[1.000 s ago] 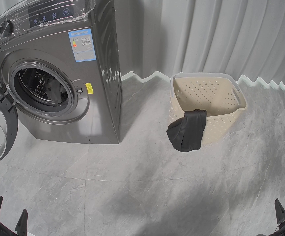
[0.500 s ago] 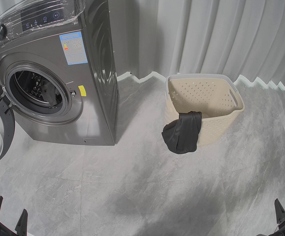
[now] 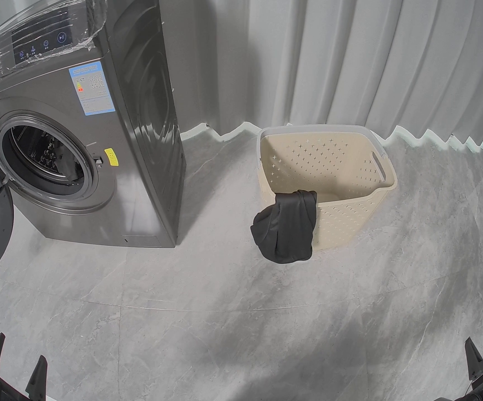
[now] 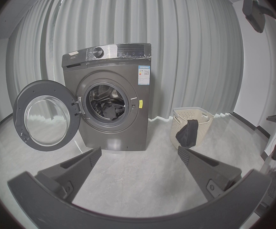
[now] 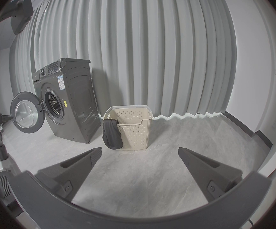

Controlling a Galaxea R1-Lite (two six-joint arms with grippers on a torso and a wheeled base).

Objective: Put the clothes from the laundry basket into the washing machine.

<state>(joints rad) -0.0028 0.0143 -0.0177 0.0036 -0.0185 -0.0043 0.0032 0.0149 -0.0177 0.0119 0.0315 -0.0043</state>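
A pleated grey curtain [image 3: 336, 51] hangs behind the washing machine [image 3: 136, 140], whose round door [image 4: 45, 115] stands swung wide open. Dark clothes [image 4: 111, 108] lie in its drum. Beside the machine, apart from it on the floor [image 3: 225, 318], sits the cream perforated laundry basket [image 3: 358, 201]. A limp black garment [image 3: 286, 226] is draped over the rim on the machine's side. The left hand [image 4: 138, 150] and right hand [image 5: 139, 150] gape wide and hold nothing.

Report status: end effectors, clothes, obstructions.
Left end effector, right end effector open, empty. Black garment draped over laundry basket rim; dark clothes in washing machine drum. Door open.
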